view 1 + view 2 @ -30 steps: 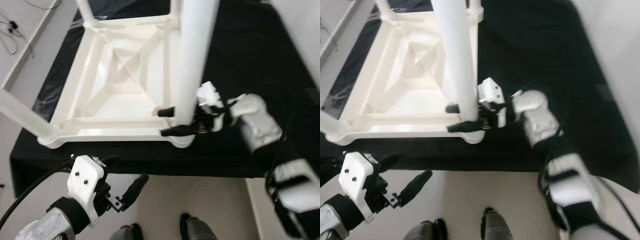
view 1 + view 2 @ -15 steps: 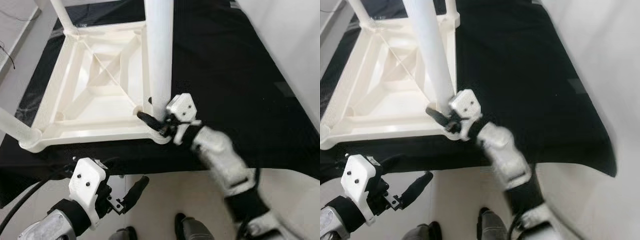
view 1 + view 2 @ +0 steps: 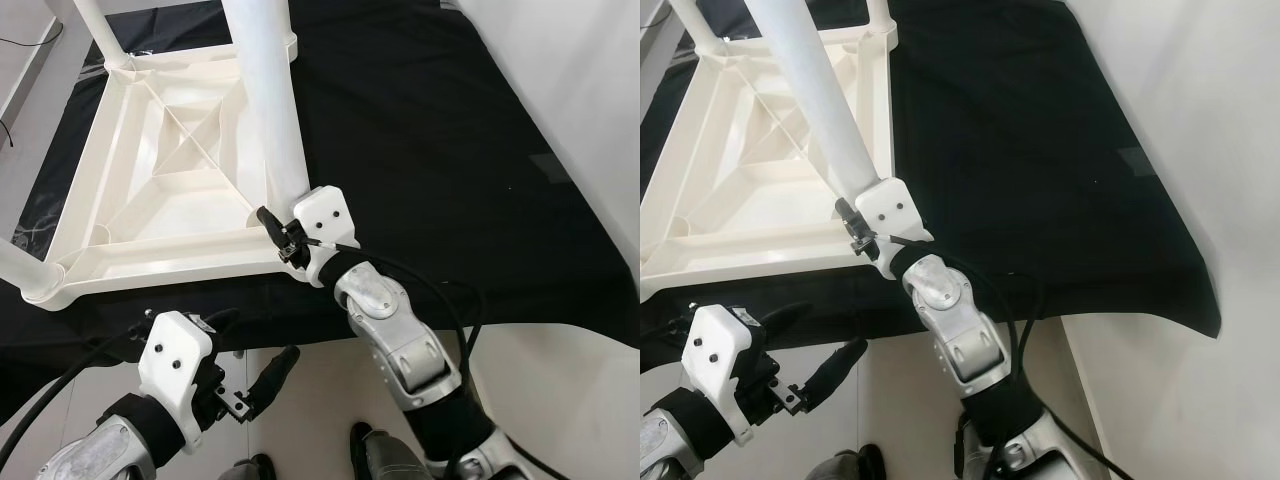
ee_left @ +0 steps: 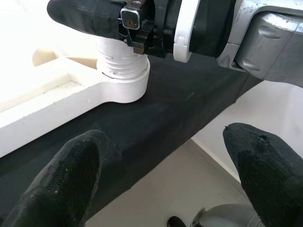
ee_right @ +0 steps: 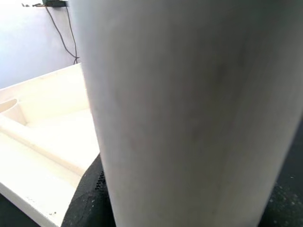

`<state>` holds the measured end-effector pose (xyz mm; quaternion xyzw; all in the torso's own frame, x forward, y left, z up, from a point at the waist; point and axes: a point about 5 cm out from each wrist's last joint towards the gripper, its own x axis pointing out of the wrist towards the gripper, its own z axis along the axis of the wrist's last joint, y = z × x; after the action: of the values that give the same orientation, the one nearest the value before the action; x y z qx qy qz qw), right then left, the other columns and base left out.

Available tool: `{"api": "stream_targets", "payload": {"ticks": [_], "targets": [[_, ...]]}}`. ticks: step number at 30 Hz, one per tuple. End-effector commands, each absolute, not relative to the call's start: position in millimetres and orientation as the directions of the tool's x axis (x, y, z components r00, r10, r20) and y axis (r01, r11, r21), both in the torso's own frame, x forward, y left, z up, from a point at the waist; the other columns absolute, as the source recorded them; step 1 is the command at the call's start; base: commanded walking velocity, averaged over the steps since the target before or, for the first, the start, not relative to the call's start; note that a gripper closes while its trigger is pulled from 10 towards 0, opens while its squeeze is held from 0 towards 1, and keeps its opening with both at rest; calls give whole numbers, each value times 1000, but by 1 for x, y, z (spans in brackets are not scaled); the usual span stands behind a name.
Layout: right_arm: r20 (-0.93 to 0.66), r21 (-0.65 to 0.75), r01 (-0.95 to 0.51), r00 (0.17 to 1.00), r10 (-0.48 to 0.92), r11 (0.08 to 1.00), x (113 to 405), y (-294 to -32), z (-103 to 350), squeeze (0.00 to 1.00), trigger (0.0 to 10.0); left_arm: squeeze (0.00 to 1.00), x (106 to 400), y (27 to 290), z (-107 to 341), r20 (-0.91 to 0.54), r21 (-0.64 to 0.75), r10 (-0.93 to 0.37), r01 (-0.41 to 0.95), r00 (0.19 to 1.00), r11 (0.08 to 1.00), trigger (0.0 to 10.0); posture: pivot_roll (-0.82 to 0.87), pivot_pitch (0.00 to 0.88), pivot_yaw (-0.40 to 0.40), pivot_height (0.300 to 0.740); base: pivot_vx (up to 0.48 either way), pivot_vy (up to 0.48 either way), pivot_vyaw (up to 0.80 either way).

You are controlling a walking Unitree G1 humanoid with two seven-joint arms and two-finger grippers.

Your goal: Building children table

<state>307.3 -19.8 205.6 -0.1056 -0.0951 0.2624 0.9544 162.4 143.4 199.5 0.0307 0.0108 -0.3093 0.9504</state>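
Observation:
A white children's table (image 3: pixel 160 190) lies upside down on a surface draped in black cloth (image 3: pixel 430 150), its legs pointing up. My right gripper (image 3: pixel 285 235) is shut on the near right leg (image 3: pixel 265 90) just above its threaded base (image 4: pixel 120 61), which sits in the corner socket. In the right wrist view that leg (image 5: pixel 189 109) stands right up against the camera, with one black finger (image 5: pixel 87 198) beside it. My left gripper (image 3: pixel 245 350) hangs open below the front edge of the cloth, holding nothing, and its wrist view shows the socket.
Two more legs stand at the near left corner (image 3: pixel 20 265) and the far left corner (image 3: pixel 95 25). A white wall (image 3: pixel 580 80) runs along the right of the cloth. Pale floor and my feet (image 3: pixel 380 455) lie below the front edge.
The camera has turned, so the table sits further left in view. My right arm now reaches the leg from the near side instead of from the right. The left gripper stays put in view.

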Motion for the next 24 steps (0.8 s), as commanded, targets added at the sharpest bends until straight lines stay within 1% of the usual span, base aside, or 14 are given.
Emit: {"api": "stream_targets", "payload": {"ticks": [1,2,4,5,6,12,14,16,17,19,20,21,24], "targets": [[-147,-222,-447,894,423,867,312,-34,154,0,10000,0,162,142,195,-52,31,-585,587,809,809,10000,7,332,19,740,0,0,0],[-128,-193,-433,901,415,880,314,-35,157,251,10000,0,162,142,195,-51,31,-585,587,810,809,10000,5,328,19,740,0,0,0],[-115,-172,-424,905,410,889,315,-36,159,251,10000,0,163,142,195,-50,31,-585,587,810,809,10000,5,328,19,740,0,0,0],[-86,-161,-413,911,404,896,317,-38,164,765,10000,0,163,142,195,-49,31,-585,586,810,810,10000,4,325,18,740,0,0,0],[-54,-144,-409,913,405,901,319,-40,169,1000,10000,0,163,142,195,-48,30,-584,586,810,810,10000,3,322,18,740,0,0,0],[40,-81,-417,906,421,905,325,-45,188,1000,10000,0,165,142,194,-46,31,-581,583,812,812,10000,3,311,18,740,0,0,0],[40,-81,-417,906,421,905,325,-45,188,1000,10000,0,165,142,194,-46,31,-581,583,812,812,10000,3,311,18,740,0,0,0],[115,-69,-481,866,486,874,329,-45,204,1000,10000,0,166,142,193,-46,34,-581,582,813,812,10000,-2,304,20,740,0,0,0],[115,-69,-481,866,486,874,329,-45,204,1000,10000,0,166,142,193,-46,34,-581,582,813,812,10000,-2,304,20,740,0,0,0],[176,-84,-561,805,567,823,331,-46,219,1000,10000,0,166,142,193,-45,34,-581,583,813,812,10000,-4,302,20,740,0,0,0],[176,-84,-561,805,567,823,331,-46,219,1000,10000,0,166,142,193,-45,34,-581,583,813,812,10000,-4,302,20,740,0,0,0],[196,-117,-616,755,626,779,331,-46,226,1000,10000,0,167,142,193,-44,34,-582,583,812,812,10000,-3,301,20,740,0,0,0],[198,-134,-640,731,653,757,331,-46,228,1000,10000,0,167,142,193,-43,34,-582,583,812,811,10000,-3,301,20,740,0,0,0]]}}
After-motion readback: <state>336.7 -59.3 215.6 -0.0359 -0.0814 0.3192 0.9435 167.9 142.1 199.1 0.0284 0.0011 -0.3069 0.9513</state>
